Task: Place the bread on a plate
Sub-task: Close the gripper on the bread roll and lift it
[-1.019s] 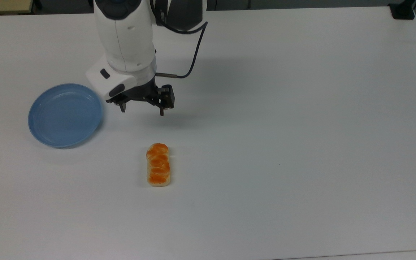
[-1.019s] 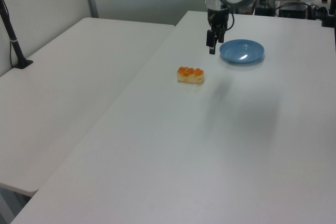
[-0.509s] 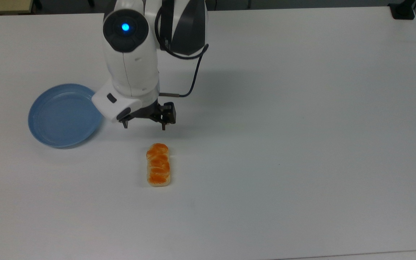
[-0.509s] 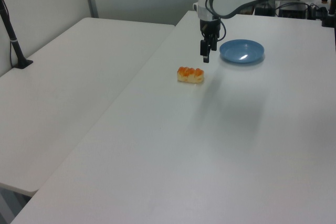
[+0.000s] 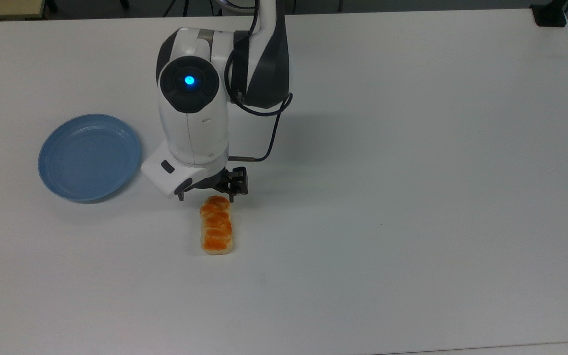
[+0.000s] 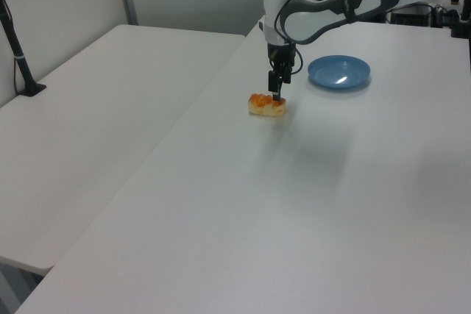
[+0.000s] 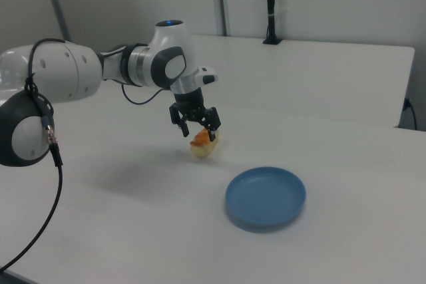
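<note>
Hand (image 5: 206, 197) wide open, empty, over bread (image 5: 216, 226) end; plate (image 5: 89, 157) apart; no legible text.

An orange-glazed, segmented bread (image 5: 216, 231) loaf lies flat on the white table (image 5: 412, 197), well apart from an empty light-blue plate (image 5: 87, 158) at the top view's left.

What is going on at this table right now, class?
A white robot arm has its gripper poised with open jaws above one end of the bread, which lies flat on the white table. Nothing is grasped yet. The blue plate sits empty off to the top view's left, apart from the loaf, so the bread has yet to be picked up and carried over.
</note>
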Robot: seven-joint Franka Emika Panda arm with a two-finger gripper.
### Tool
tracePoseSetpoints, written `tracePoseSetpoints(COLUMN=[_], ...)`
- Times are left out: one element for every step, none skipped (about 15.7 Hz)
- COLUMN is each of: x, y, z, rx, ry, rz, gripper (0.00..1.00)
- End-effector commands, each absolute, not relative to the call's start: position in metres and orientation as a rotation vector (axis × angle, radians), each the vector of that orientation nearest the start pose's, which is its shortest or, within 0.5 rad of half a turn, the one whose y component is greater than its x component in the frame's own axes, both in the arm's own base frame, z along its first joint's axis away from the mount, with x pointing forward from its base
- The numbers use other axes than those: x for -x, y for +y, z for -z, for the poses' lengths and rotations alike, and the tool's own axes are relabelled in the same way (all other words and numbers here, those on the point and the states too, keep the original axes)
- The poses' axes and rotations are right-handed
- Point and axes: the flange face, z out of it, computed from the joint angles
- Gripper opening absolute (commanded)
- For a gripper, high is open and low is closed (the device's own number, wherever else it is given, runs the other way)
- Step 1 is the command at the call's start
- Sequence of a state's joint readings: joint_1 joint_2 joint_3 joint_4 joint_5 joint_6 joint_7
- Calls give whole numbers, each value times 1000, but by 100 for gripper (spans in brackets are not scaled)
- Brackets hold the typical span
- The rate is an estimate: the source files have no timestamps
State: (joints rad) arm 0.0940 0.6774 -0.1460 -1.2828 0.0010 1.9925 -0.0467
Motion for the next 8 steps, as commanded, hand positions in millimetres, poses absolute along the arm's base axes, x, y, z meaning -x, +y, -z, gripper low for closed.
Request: tracePoseSetpoints(x=[-747, -747, -747, -749, -751, -751, -751, -751], y=[5, 6, 7, 7, 6, 6, 3, 0], z=[-356, -355, -348, -345, -345, -343, -343, -343], rx=[3222, 3221, 3222, 3222, 3223, 3227, 3228, 3229], ry=[-40, -20, -6, 2, 17, 13, 20, 27], rz=[96, 97, 88, 105, 126, 131, 131, 131], gripper=[98, 99, 100, 100, 99, 99, 99, 99])
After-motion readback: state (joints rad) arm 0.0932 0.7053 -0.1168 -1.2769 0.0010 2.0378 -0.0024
